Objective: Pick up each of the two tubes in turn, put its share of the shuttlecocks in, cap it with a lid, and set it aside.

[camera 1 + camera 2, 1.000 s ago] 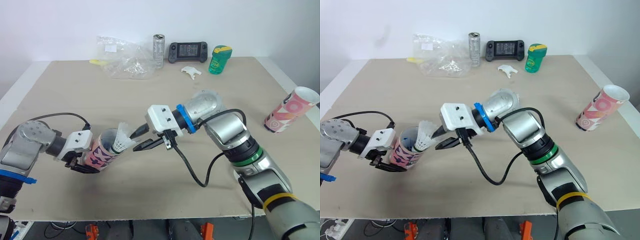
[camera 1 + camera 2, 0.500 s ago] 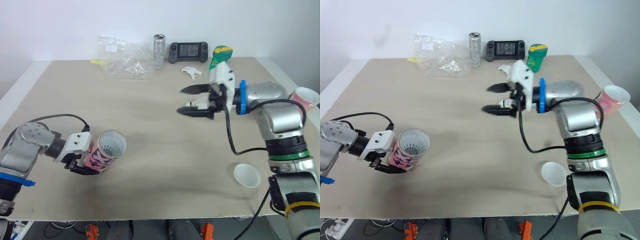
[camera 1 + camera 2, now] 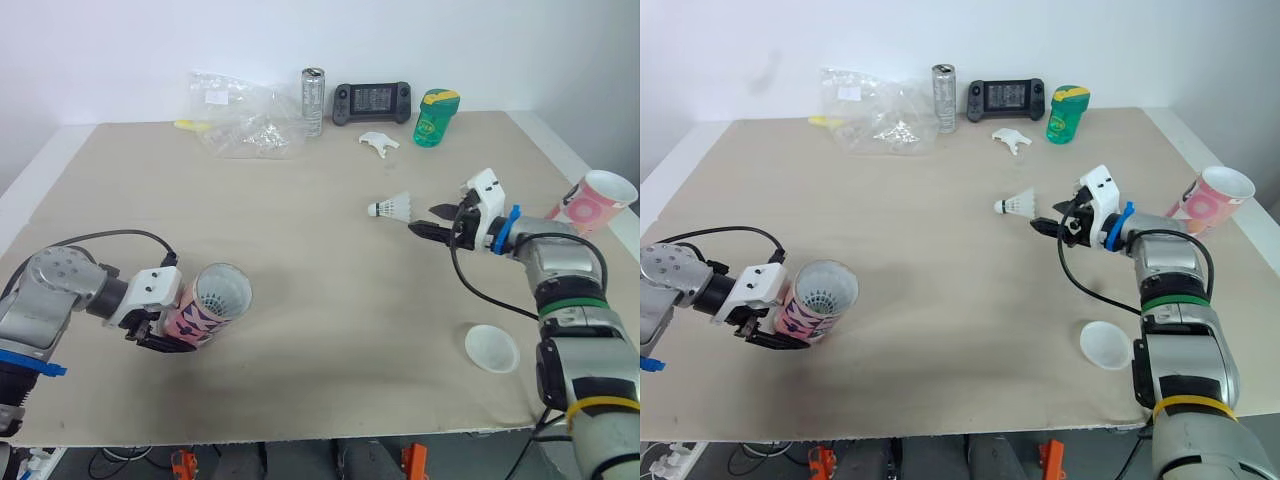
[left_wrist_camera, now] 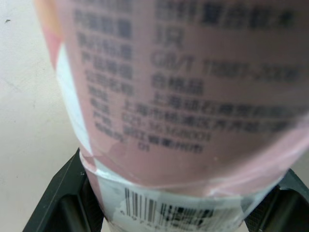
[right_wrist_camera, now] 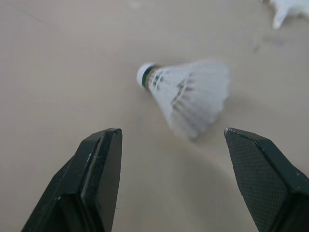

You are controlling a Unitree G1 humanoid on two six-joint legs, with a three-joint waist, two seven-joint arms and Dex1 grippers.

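The left gripper (image 3: 170, 338) clamps a tilted tube (image 3: 205, 305), far left of the loose shuttlecock (image 3: 392, 207) on the table (image 3: 300, 250). Just right of the shuttlecock, the right gripper (image 3: 428, 220) gapes empty. The lid (image 3: 492, 347) lies nearer-right, the second tube (image 3: 590, 203) standing farther right.

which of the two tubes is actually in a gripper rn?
The left-side tube, clamped near its base by the left gripper, open mouth facing the camera. The other tube stands on the table near its right edge.
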